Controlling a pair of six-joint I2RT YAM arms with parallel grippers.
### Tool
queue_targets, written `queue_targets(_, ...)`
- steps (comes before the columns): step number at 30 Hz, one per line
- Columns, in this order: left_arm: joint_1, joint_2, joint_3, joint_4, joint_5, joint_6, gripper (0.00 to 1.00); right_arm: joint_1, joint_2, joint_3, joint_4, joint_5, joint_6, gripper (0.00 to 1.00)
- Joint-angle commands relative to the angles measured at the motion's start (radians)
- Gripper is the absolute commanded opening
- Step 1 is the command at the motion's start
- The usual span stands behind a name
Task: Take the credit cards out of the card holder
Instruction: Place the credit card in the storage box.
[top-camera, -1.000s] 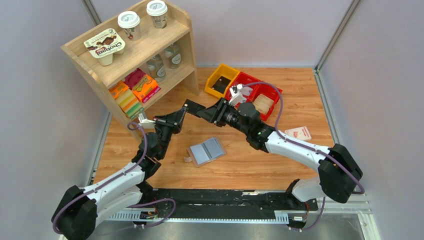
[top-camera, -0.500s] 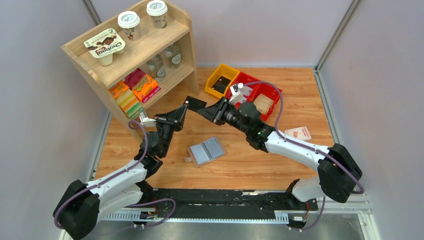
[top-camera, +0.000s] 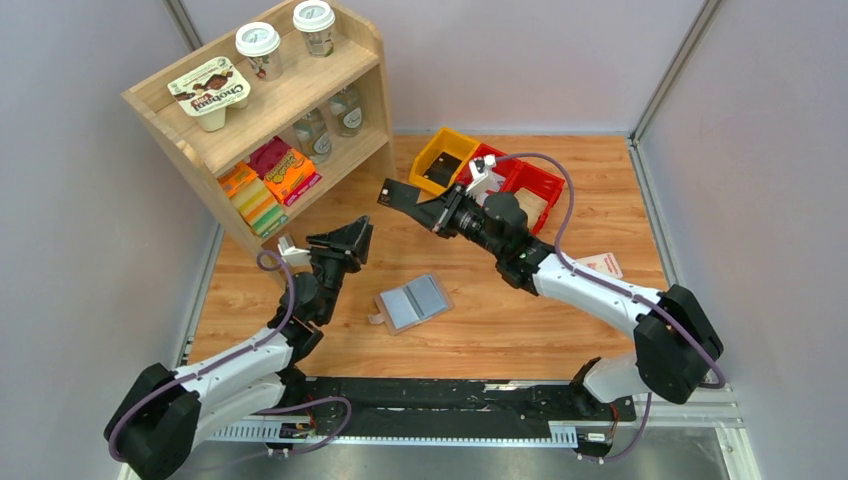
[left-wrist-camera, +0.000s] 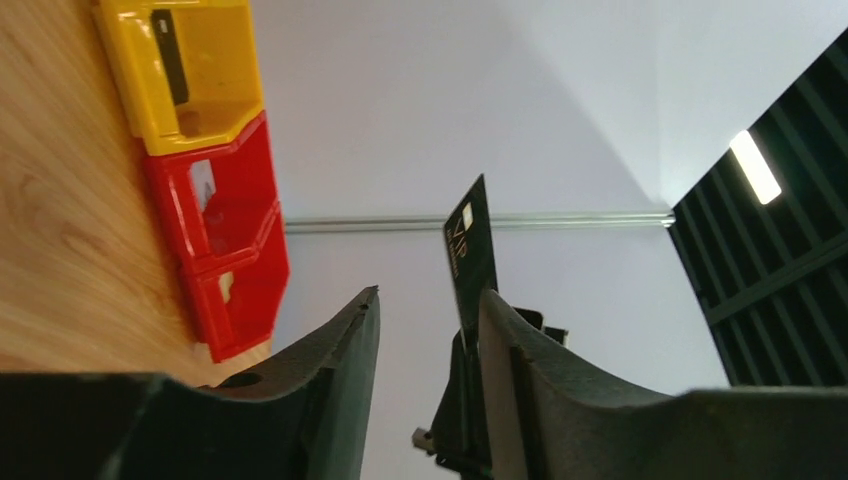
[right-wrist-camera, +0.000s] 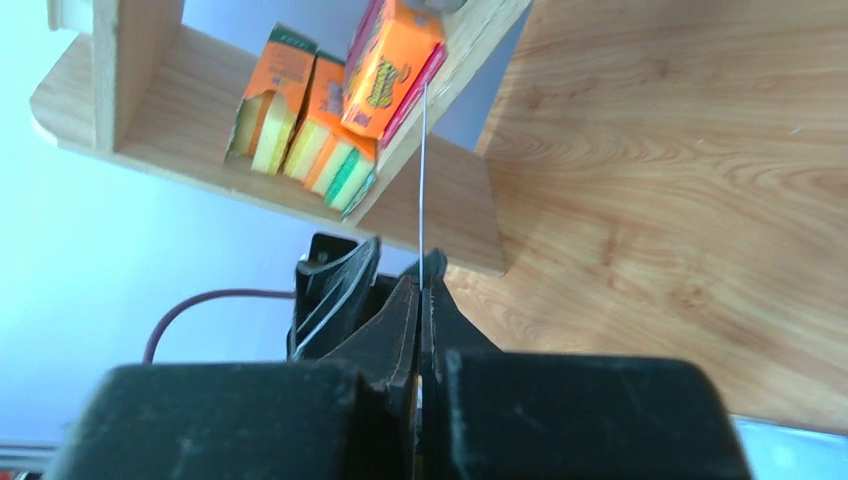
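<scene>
The card holder (top-camera: 413, 302) lies open and flat on the wooden table, blue-grey, between the two arms. Raised above the table, my right gripper (top-camera: 425, 208) is shut on a black credit card (top-camera: 398, 193). In the right wrist view this card (right-wrist-camera: 422, 170) shows edge-on as a thin line rising from the shut gripper (right-wrist-camera: 423, 285). My left gripper (top-camera: 350, 240) stands open and empty below and to the left of the card. Its wrist view shows the black card (left-wrist-camera: 470, 250) beyond the parted fingers (left-wrist-camera: 345, 340). Another black card (top-camera: 440, 170) lies in the yellow bin, a brownish one (top-camera: 527, 208) in a red bin.
A yellow bin (top-camera: 443, 158) and red bins (top-camera: 540, 185) sit at the back of the table. A wooden shelf (top-camera: 270, 110) with cups, bottles and boxes stands at the back left. A pink-white packet (top-camera: 598, 265) lies at the right.
The black card passed from my left gripper to my right. The right jaws shut on it and carried it toward the bins. The left jaws opened.
</scene>
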Motion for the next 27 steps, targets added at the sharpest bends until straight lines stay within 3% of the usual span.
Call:
queue_targets(1,-0.006,-0.076,-0.040,-0.024,-0.003,0.011,0.52,-0.061,0.015,0.062,-0.067,-0.007,-0.076,0.00)
queue_targets(3,-0.004,-0.136,-0.047,-0.104,0.012,0.082,0.57,-0.099,0.024,0.075,-0.110,-0.010,-0.098,0.00)
queue_targets(6,-0.004,-0.249,-0.015,-0.392,0.064,0.178,0.62,-0.157,0.070,0.130,-0.205,0.013,-0.137,0.00)
queue_targets(12,-0.001,-0.357,0.097,-0.828,0.164,0.489,0.63,-0.254,0.268,0.392,-0.468,0.093,-0.205,0.00)
queue_targets(16,-0.001,-0.369,0.172,-1.043,0.181,0.627,0.67,-0.279,0.423,0.535,-0.519,0.133,-0.236,0.00)
queue_targets(21,-0.001,-0.333,0.265,-1.180,0.186,0.733,0.71,-0.288,0.584,0.702,-0.562,0.208,-0.263,0.00)
queue_targets(27,-0.001,-0.309,0.305,-1.234,0.200,0.781,0.72,-0.289,0.725,0.819,-0.518,0.228,-0.265,0.01)
